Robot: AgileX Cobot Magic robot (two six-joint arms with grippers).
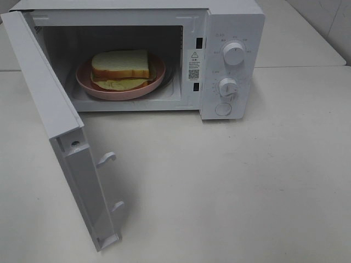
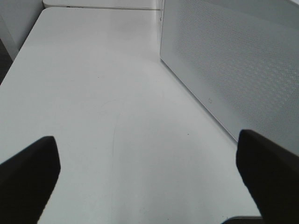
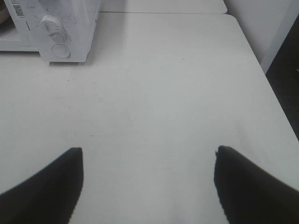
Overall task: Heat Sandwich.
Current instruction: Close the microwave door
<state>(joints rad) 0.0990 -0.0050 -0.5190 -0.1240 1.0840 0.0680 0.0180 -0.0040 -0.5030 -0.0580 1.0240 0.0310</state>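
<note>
The sandwich (image 1: 120, 67), white bread with pale green lettuce showing below, lies on a round pink plate (image 1: 156, 81) inside the white microwave (image 1: 233, 33). The microwave door (image 1: 52, 115) stands wide open, swung toward the front left. Neither arm shows in the exterior high view. My left gripper (image 2: 147, 172) is open over bare table, with the door's perforated outer face (image 2: 233, 60) beside it. Over the table to the right of the microwave, my right gripper (image 3: 148, 179) is open, and the oven's control panel with its knob (image 3: 50, 24) shows far ahead. Both hold nothing.
Two knobs (image 1: 234, 53) and a round button (image 1: 223, 109) sit on the microwave's right panel. The white table (image 1: 230, 186) stretches in front. Its right edge (image 3: 275, 98) drops to a dark floor in the right wrist view.
</note>
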